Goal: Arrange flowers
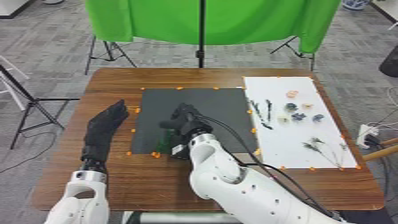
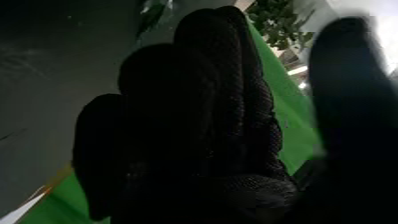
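Right hand: fingers extended, thumb apart, over black mat. Green item: beside the hand, near side. Flowers: loose, to its right. Step: apparently early gathering; next, probably, a light pinch on one.

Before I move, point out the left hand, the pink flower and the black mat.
Left hand (image 1: 105, 126): head view, on the middle of the black glove.
Pink flower (image 1: 291, 93): head view, on the bloom.
Black mat (image 1: 158, 102): head view, on its bare surface, toward the far left corner.
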You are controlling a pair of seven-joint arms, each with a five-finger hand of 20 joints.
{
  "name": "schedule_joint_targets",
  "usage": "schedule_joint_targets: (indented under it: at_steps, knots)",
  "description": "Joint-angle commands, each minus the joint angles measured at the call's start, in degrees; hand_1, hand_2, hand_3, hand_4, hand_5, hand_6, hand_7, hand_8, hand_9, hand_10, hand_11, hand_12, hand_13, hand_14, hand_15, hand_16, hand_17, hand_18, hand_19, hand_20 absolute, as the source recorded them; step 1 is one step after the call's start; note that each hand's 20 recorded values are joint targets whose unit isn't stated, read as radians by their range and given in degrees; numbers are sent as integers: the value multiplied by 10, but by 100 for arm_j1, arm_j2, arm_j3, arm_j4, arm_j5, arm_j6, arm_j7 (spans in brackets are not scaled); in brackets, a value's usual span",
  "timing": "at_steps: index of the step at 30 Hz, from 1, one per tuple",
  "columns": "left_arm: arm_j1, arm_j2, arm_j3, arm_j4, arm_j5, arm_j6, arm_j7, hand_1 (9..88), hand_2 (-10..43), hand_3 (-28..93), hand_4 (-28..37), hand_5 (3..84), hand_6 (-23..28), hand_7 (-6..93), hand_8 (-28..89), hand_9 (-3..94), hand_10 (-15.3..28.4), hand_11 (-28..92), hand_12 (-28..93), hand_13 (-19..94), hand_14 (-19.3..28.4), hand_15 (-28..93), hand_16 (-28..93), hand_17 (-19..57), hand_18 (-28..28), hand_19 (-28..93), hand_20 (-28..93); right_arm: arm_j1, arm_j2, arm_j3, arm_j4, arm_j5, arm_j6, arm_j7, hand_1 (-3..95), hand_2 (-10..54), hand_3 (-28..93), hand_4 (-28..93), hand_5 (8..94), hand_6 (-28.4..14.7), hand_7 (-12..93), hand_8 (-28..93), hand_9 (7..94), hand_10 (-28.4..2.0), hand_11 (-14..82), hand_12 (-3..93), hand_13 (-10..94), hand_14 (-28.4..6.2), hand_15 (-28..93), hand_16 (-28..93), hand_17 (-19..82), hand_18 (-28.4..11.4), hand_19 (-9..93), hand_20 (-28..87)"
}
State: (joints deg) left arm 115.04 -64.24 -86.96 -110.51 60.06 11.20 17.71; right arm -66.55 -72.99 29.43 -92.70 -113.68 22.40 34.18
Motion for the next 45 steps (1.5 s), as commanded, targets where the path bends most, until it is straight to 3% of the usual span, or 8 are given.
schedule_joint_targets:
  at_steps: [1,3,5,10,23,35,39,45]
  knots:
    - [550,-343,-189,-183,94,154,105,200,59,670,-283,430,70,53,-49,368,131,138,109,270,166,212,4,63,137,108,216,-215,173,227,-265,-38,-702,-502,358,-95,586,-183,786,-52,273,-67,867,-150,358,247,937,-34,507,280,747,-34,840,413]
    - [612,-352,-245,-204,78,196,141,202,56,670,-283,429,70,53,-49,368,131,138,110,270,166,213,4,62,137,108,216,-207,268,190,-321,-262,-643,-484,308,-95,602,-143,787,-53,256,-68,863,-154,350,248,937,-38,496,292,738,-42,853,404]
    - [638,-369,-261,-213,48,232,138,205,54,668,-283,429,70,53,-48,367,132,138,110,269,166,213,4,62,136,107,216,-233,323,327,-479,-428,-1157,-344,257,-91,625,-116,789,-54,246,-70,860,-155,344,246,937,-44,490,303,730,-48,865,392]
    - [610,-399,-232,-202,105,139,123,206,53,667,-283,429,71,53,-48,366,130,139,112,269,166,213,5,61,136,107,216,-129,433,279,-654,-847,-1825,-89,156,57,651,-87,780,-59,157,-68,850,-157,380,282,922,-60,546,330,706,-83,928,407]
    - [656,-406,-272,-227,63,165,133,206,51,667,-283,428,71,51,-47,365,130,138,113,268,168,215,6,60,137,107,216,325,354,-43,-300,-425,-2611,131,98,156,641,-88,756,-63,113,-73,860,-158,421,299,923,-58,604,333,714,-90,932,513]
    - [656,-445,-266,-220,70,126,147,205,49,669,-283,427,72,50,-47,366,130,138,114,268,168,215,6,60,136,106,215,444,358,62,-258,-376,-2612,103,99,144,640,-84,728,-67,101,-72,858,-163,422,303,920,-57,607,334,716,-89,932,522]
    - [718,-499,-341,-228,69,85,111,205,48,670,-283,427,72,50,-47,365,130,138,114,268,168,215,6,60,136,106,216,66,961,580,-984,-316,-2461,61,134,94,647,-76,725,-66,104,-70,852,-162,422,304,917,-58,605,335,714,-88,932,521]
    - [838,-513,-451,-282,74,89,111,209,47,670,-283,427,71,51,-47,366,130,139,114,271,169,219,8,59,136,106,216,-935,2345,1915,-2253,-766,-1276,-238,243,-15,651,-66,711,-52,125,-58,815,-163,341,287,873,-74,586,329,650,-115,932,503]
